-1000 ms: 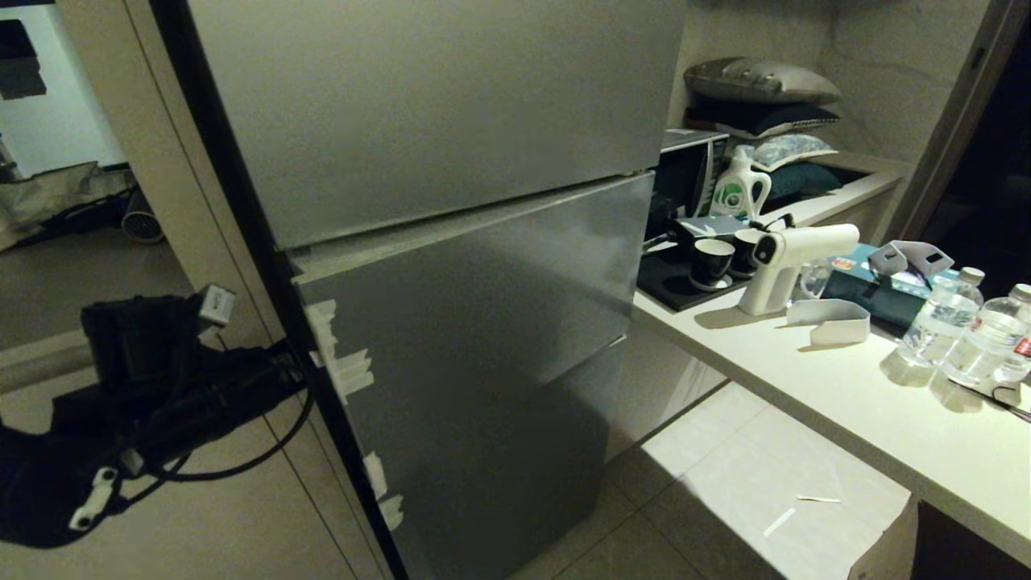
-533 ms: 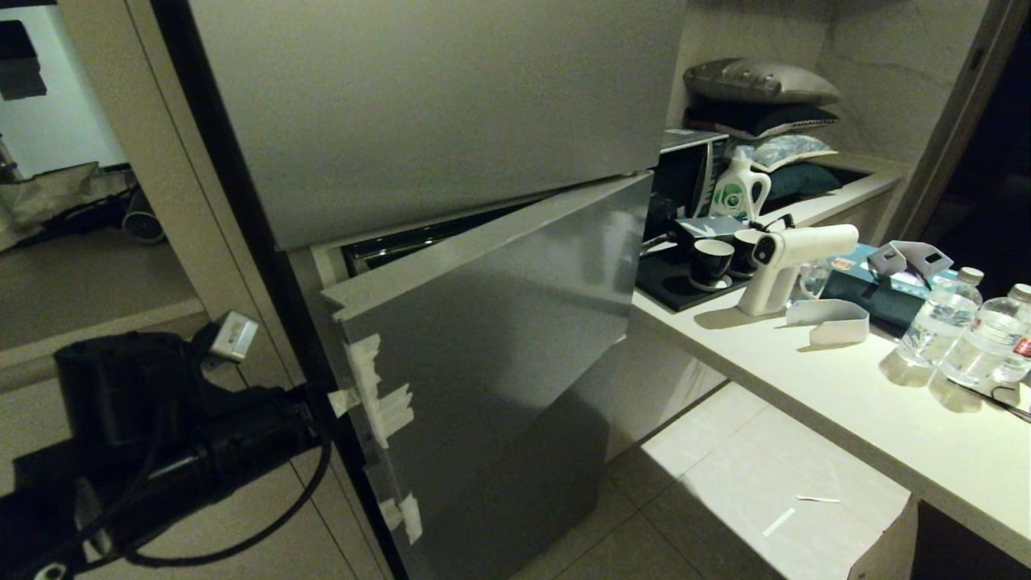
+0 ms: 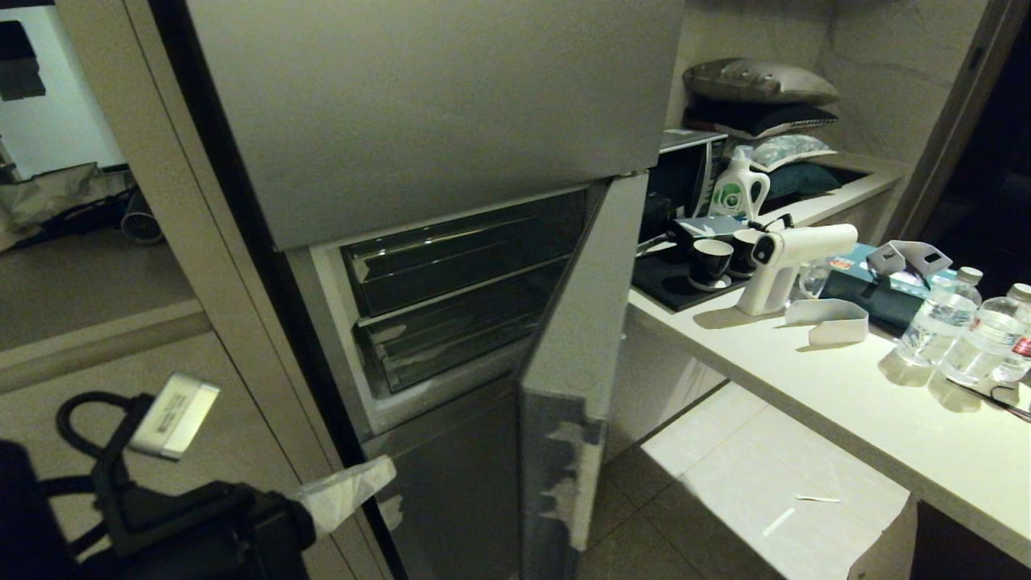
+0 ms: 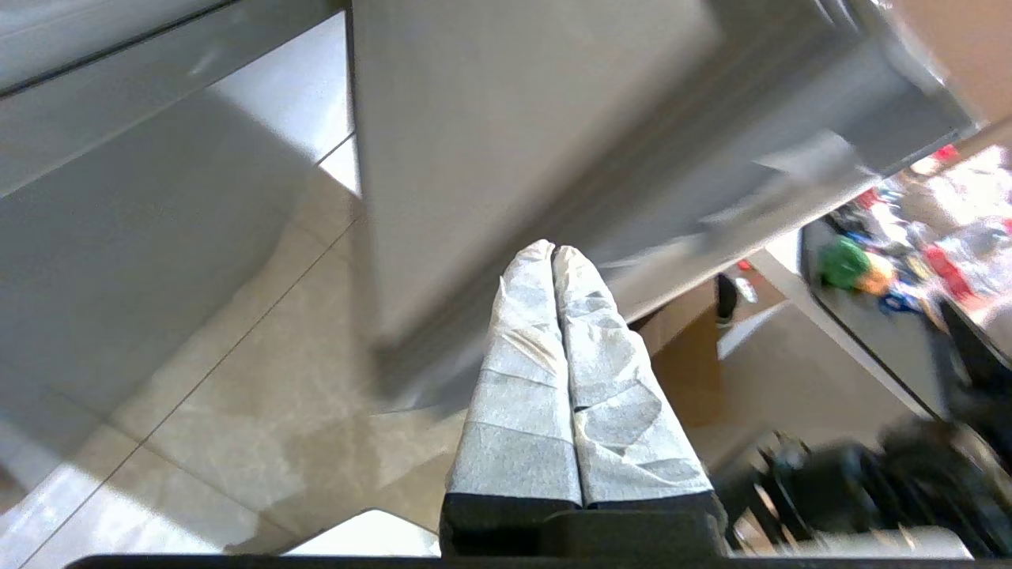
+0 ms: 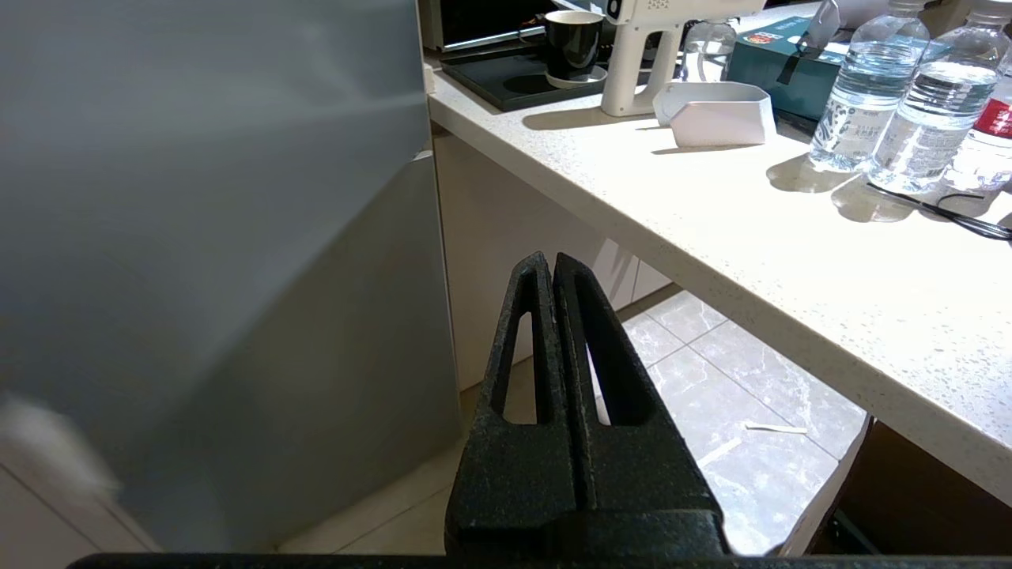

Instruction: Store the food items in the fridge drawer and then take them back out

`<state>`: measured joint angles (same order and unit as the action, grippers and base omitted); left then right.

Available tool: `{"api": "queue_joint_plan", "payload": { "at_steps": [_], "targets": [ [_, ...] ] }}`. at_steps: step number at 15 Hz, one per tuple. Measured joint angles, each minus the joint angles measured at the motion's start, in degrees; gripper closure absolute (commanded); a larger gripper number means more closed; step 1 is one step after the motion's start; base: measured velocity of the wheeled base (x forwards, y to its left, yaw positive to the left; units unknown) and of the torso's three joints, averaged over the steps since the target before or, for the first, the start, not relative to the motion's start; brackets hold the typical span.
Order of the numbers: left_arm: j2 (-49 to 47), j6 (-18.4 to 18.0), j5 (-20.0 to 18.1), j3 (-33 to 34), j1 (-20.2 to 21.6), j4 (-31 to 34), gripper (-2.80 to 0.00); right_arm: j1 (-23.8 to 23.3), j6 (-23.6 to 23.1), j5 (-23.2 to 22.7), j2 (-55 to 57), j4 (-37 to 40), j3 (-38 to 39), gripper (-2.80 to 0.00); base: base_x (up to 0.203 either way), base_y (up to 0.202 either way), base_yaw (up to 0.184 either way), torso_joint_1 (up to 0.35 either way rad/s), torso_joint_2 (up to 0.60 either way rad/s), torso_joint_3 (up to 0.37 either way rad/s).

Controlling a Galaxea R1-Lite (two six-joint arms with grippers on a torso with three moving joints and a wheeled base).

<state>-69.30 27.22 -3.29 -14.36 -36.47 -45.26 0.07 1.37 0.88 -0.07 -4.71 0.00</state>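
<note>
The grey fridge's lower door (image 3: 568, 354) stands swung wide open, its taped edge facing me. Behind it sit two clear fridge drawers, an upper (image 3: 467, 262) and a lower (image 3: 451, 338), both pushed in; I cannot tell which is deeper. My left gripper (image 3: 366, 479) (image 4: 551, 250) hangs low at the left, clear of the door, its tape-wrapped fingers shut on nothing. A green lump (image 4: 840, 263) and an orange piece (image 4: 874, 280), seemingly the food items, show blurred and far off on a dark surface. My right gripper (image 5: 551, 258) is parked, shut and empty, beside the fridge.
A pale counter (image 3: 813, 387) runs along the right with a white spray gun (image 3: 785, 262), dark cups (image 3: 713, 262), a detergent bottle (image 3: 737, 189) and water bottles (image 3: 942, 318). The open door juts out toward the tiled floor (image 3: 725, 491).
The lower fridge door has swung from closed to wide open, baring the drawers. My left arm has drawn back toward the lower left of my view, away from the door.
</note>
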Motion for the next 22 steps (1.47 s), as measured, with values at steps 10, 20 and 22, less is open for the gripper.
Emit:
{"api": "queue_joint_plan", "payload": {
  "at_steps": [10,20,22],
  "targets": [
    [31.22,-11.53,17.21,-13.34,1.31,38.21,0.0,0.0,-0.57,-0.11,0.0,-0.05,0.0,0.0,0.0,0.0,0.0,0.0,0.0,0.0],
    [48.61,-22.68,17.93,1.73,31.33,49.48,0.0,0.0,-0.35,-0.09,0.0,-0.08,0.0,0.0,0.0,0.0,0.0,0.0,0.0,0.0],
    [51.08,-26.3,12.06,9.28,31.68,45.41,0.0,0.0,-0.27,-0.06,0.0,-0.03,0.0,0.0,0.0,0.0,0.0,0.0,0.0,0.0]
  ]
}}
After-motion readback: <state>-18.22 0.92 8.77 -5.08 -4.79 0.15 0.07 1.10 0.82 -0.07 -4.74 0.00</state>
